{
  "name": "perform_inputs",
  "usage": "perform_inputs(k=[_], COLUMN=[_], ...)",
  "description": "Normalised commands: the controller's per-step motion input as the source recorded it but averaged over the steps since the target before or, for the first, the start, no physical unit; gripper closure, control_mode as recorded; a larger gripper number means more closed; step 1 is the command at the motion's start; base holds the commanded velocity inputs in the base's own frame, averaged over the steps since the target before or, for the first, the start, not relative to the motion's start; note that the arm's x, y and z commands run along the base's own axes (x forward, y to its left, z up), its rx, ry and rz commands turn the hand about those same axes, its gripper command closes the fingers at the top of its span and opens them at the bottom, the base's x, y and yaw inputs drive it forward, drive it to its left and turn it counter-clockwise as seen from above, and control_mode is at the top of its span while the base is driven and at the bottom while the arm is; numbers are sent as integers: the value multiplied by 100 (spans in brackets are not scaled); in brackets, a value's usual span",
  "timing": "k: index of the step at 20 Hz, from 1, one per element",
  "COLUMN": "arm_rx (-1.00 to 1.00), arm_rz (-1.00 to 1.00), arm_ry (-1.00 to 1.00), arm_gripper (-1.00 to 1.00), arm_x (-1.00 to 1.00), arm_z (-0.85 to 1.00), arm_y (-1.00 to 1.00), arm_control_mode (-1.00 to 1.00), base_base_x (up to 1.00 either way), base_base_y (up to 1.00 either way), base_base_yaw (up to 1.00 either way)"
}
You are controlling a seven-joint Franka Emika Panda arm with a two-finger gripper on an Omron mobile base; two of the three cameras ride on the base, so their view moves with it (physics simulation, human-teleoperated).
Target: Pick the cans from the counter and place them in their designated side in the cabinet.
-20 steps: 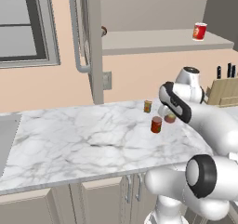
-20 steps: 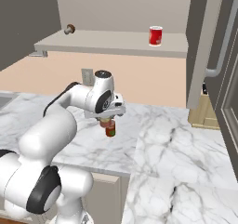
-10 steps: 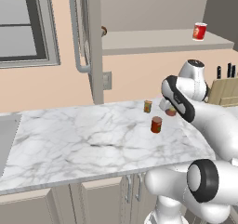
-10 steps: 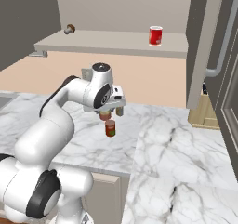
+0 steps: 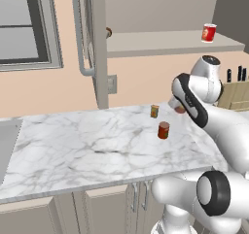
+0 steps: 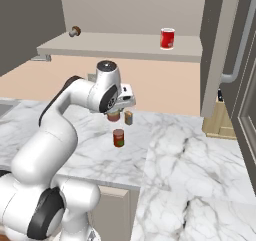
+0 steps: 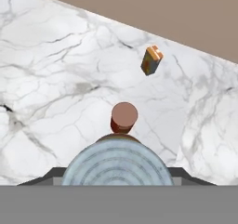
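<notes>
A bright red can with a white rim (image 5: 208,33) stands on the shelf. A wooden knife block (image 5: 237,94) sits against the wall; a small orange-topped box (image 5: 154,111) stands well away from it. A window (image 5: 24,26) hangs left.

The white arm's gripper (image 6: 115,116), clamped on the short teal-topped can with a red-and-green label (image 7: 116,161), now sits higher than a second ago, clear above the dark red can (image 6: 118,137), toward 12 o'clock.
</notes>
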Motion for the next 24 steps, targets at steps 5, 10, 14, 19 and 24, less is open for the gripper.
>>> perform_inputs(k=[5,10,14,19,24], arm_rx=[0,0,0,0,0], arm_rz=[-3,-4,-3,-3,-4], arm_ry=[-7,-6,-5,-3,-4], arm_gripper=[100,100,100,100,100], arm_x=[-1,-3,-3,-3,-11], arm_z=[29,29,28,31,33], arm_y=[-4,-8,-9,-10,-12], arm_control_mode=[-100,-100,-100,-100,-100], base_base_x=[0,0,0,0,0], base_base_y=[0,0,0,0,0], base_base_yaw=[0,0,0,0,0])
